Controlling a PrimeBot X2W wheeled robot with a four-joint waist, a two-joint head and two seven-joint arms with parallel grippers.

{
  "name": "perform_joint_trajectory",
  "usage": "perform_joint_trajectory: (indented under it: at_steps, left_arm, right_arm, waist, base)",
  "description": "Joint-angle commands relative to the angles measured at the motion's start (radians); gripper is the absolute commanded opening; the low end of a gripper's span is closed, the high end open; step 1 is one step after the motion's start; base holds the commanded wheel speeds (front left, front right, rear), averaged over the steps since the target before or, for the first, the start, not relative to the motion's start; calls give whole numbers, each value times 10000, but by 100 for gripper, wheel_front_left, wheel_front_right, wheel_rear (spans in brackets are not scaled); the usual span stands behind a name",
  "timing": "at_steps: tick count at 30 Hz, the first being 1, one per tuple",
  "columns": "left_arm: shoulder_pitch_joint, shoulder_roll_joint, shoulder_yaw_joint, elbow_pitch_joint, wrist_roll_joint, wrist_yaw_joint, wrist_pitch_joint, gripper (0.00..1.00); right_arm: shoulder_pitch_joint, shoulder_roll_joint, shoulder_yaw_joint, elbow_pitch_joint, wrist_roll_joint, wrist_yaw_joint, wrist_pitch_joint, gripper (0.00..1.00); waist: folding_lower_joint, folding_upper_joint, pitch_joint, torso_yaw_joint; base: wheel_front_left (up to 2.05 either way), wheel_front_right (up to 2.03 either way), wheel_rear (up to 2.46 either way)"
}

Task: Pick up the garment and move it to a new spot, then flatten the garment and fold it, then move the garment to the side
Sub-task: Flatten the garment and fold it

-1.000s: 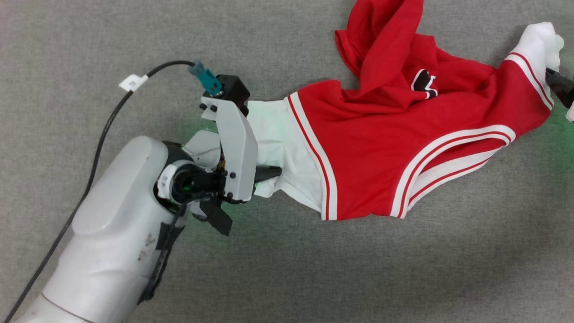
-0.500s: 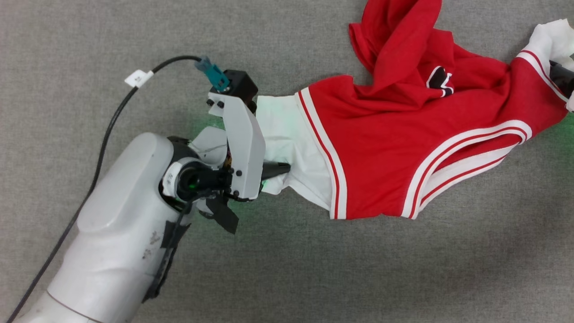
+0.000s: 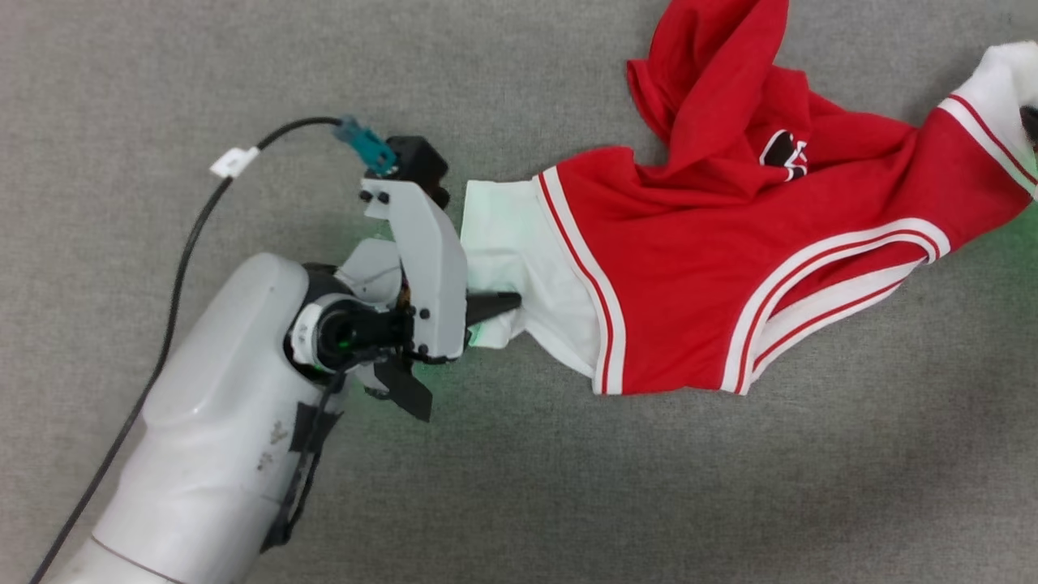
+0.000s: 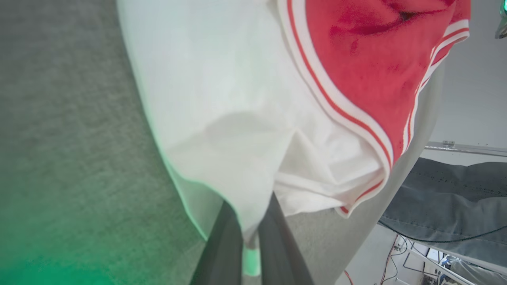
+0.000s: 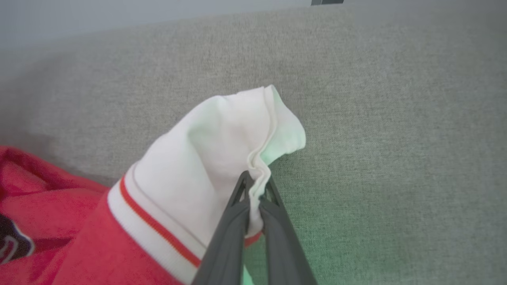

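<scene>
The garment [image 3: 689, 300] is stretched across the grey surface [image 3: 568, 487], its long axis running sleeve to sleeve from left to right. Each end is held by one arm. The left gripper [image 3: 495, 307] is pressed together on the near corner of the white left sleeve [image 3: 507, 243], and from the left wrist the cloth is seen caught between the two dark fingers [image 4: 225, 241]. The right gripper [image 5: 255, 198] is closed on the hem of the white right sleeve [image 5: 222, 138], with a small pleat of fabric nipped at the tips.

The red body therefore lies to the right of the left gripper and to the left of the right one. Neither arm is nearer to the middle. The hem is bunched and folded over on the far side, above the small logo [image 3: 782, 154], so it is judged that any spreading has to be made outward along this left-right axis. Whether the middle is lifted clear of the surface cannot be told.

The surface is a flat, woven grey covering, tinted green near both grippers. A black cable [image 3: 186, 243] is trailed over it at the left. Beyond its edge a pale wall [image 4: 475, 99], a grey cloth [image 4: 447, 186] and loose wires [image 4: 396, 253] are seen.
</scene>
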Motion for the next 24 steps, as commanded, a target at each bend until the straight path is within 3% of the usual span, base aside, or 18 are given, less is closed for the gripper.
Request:
perform_joint_trajectory:
  at_steps: [1,8,16,24]
  left_arm:
    - [230,256,145,388,127,53,-255,0]
    - [22,-351,1134,260,-611,-334,-1587,0]
    - [-367,-552,2041,198,-1028,-509,-2680,0]
    - [-594,-661,2370,498,-940,-581,-3437,0]
  right_arm:
    - [86,-58,-3,-67,173,-16,-176,0]
    - [515,-440,-477,-581,1265,-16,-1013,0]
    - [669,-907,-1330,-769,2295,-16,-1108,0]
    - [680,-404,-1767,-1088,2984,-15,-824,0]
  waist:
    - [0,-1,-209,32]
    - [0,-1,-1031,242]
    - [0,-1,-1627,482]
    - [0,-1,-1532,630]
  base:
    - [0,0,0]
    - [0,0,0]
    - [0,0,0]
    - [0,0,0]
